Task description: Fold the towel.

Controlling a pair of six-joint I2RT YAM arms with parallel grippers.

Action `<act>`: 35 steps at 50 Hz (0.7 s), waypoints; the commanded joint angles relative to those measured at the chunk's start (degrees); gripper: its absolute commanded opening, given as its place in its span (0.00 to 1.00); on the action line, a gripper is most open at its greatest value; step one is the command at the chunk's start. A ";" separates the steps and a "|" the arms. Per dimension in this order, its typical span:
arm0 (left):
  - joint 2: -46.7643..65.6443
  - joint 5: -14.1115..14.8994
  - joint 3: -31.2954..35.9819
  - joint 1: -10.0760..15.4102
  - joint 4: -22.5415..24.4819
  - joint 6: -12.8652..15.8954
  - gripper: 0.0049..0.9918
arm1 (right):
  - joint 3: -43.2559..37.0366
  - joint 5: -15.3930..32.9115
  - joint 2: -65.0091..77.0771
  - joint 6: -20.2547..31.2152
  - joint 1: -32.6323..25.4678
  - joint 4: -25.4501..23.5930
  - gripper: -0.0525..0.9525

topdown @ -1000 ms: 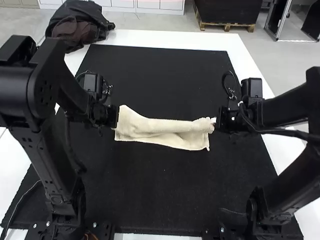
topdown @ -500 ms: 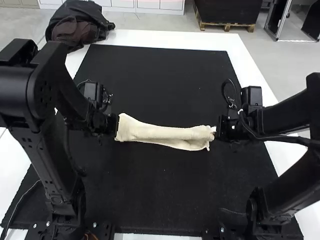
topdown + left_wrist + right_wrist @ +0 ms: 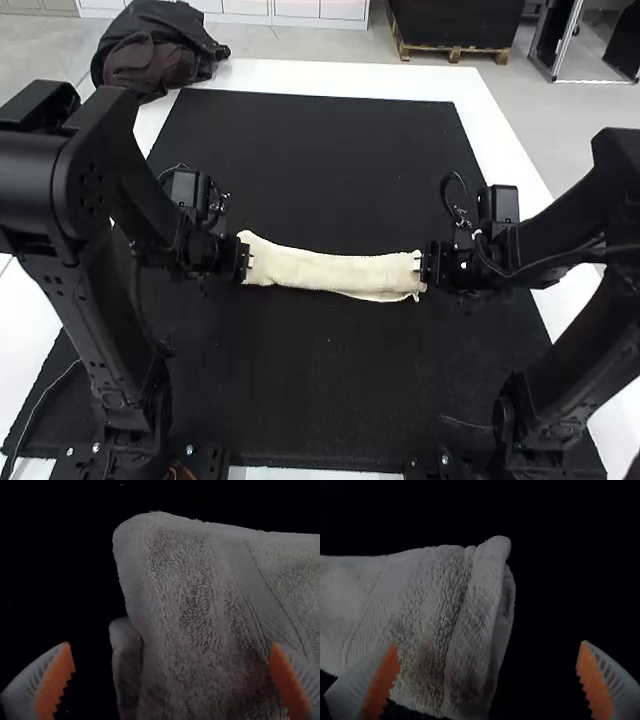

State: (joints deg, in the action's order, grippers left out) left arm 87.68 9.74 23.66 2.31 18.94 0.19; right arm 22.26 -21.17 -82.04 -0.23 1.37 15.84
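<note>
well — the towel (image 3: 330,270) lies with each end partly between parted jaws.

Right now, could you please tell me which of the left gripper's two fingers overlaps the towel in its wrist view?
The left gripper's finger toward the towel's middle; its other finger shows against the black mat, beyond the towel's end.

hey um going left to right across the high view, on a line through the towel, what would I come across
Left arm → left gripper → cream towel, lying as a long narrow strip → right gripper → right arm.
</note>
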 commanded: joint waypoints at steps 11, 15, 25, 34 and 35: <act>-1.19 -1.39 -0.28 0.16 1.80 -1.33 0.98 | 1.21 1.04 -0.05 0.67 -0.84 0.34 0.96; -1.28 -1.39 -0.19 0.16 2.77 -1.94 0.98 | 1.64 0.95 0.04 0.49 -0.49 0.25 0.96; -1.81 -1.39 0.33 0.07 4.44 -4.40 0.98 | 2.17 0.34 -0.49 0.41 -0.31 0.25 0.96; -2.34 -1.39 0.42 0.07 5.67 -6.16 0.98 | 2.52 0.16 -2.86 0.49 0.22 0.42 0.96; -2.43 -1.39 0.42 0.07 5.76 -6.34 0.98 | 2.61 0.07 -3.30 0.49 0.39 0.42 0.96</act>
State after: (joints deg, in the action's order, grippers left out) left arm 87.68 8.78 23.44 2.31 23.97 -4.19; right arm 23.33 -20.40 -83.35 0.01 1.39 16.01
